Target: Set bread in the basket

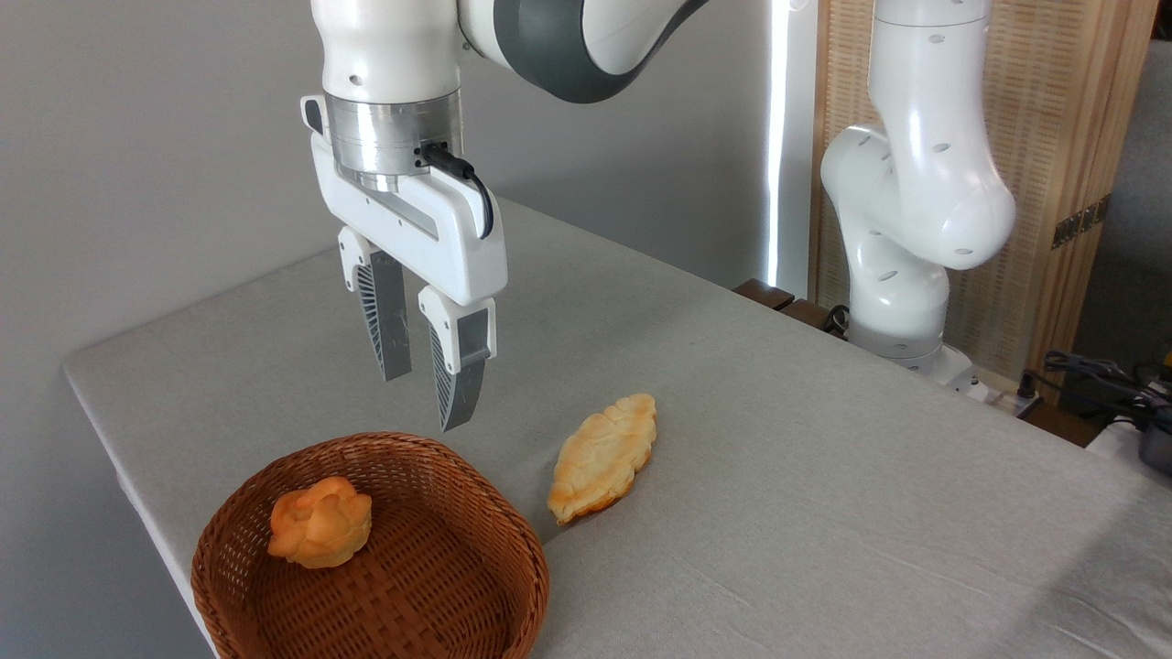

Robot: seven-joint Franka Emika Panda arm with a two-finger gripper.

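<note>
Golden bread [604,456] on table beside basket [513,540], empty parted pincer [428,398] above.

Bare table [778,439] around the bread [603,457]; basket [513,540] just beside

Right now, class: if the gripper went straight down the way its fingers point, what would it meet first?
Probably the far rim of the wicker basket, or the grey table just behind it; depth is unclear from one view. The open gripper points down, left of the long bread.
</note>
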